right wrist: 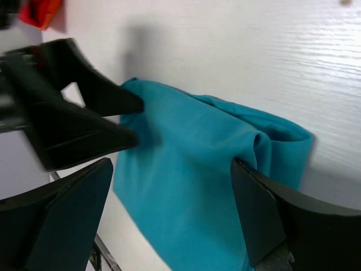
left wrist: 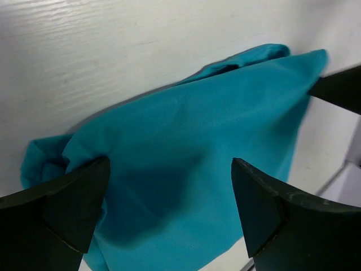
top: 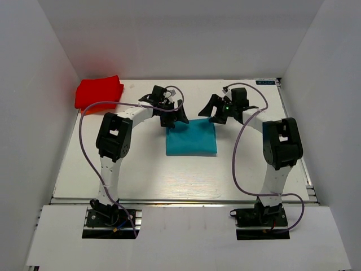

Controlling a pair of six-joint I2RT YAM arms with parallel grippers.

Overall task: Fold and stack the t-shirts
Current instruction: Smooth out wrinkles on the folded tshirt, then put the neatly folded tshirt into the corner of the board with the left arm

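the teal t-shirt lies folded on the tabletop at the centre of the top view; the red t-shirt sits folded at upper left, well apart; both look light, soft and limp, so pinch a folded edge through all layers; the left gripper and right gripper hover over the teal one with jaws apart, holding nothing; no container shows.

White walls enclose a white wood-grain table on three sides; a small blue label sits at the table's far right corner.
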